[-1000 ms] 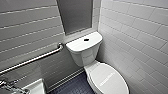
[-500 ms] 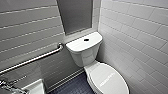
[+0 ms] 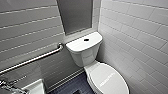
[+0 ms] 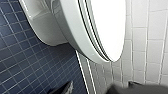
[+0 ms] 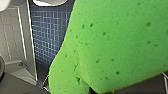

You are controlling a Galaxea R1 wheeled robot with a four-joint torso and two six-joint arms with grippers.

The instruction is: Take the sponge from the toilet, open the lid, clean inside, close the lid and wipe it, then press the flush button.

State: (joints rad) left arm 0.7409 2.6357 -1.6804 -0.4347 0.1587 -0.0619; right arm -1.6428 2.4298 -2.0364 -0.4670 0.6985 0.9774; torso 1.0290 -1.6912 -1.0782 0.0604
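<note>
A small bathroom: pale tiled walls (image 3: 135,37) meet in a corner, with a dark blue floor (image 3: 72,86) of small square tiles below. A grey frosted panel (image 3: 75,15) is set in the wall above the tank. In the head view the toilet (image 3: 85,53) stands in that corner, its tank against the back wall and its bowl pointing toward the camera. The lid (image 3: 107,78) is down and covers the bowl. The flush button (image 3: 86,39) is a small dark round spot in the middle of the tank top. A metal grab bar (image 3: 32,60) slants along the left wall and ends just beside the tank. At the lower left are the corner of a white sink (image 3: 35,87) and part of a chrome tap (image 3: 7,86).

The left wrist view looks at the bowl from the side. The closed lid lies flat on the seat, with blue floor on one side and white wall tile on the other. Dark parts of the left gripper (image 4: 136,88) sit at the edge of that view, and it is open.

The sponge (image 5: 117,42) is off the toilet. It sits bright green and pitted with small holes close before the right wrist camera, above the blue floor, in the grip of the right gripper, whose fingers are hidden behind it.
</note>
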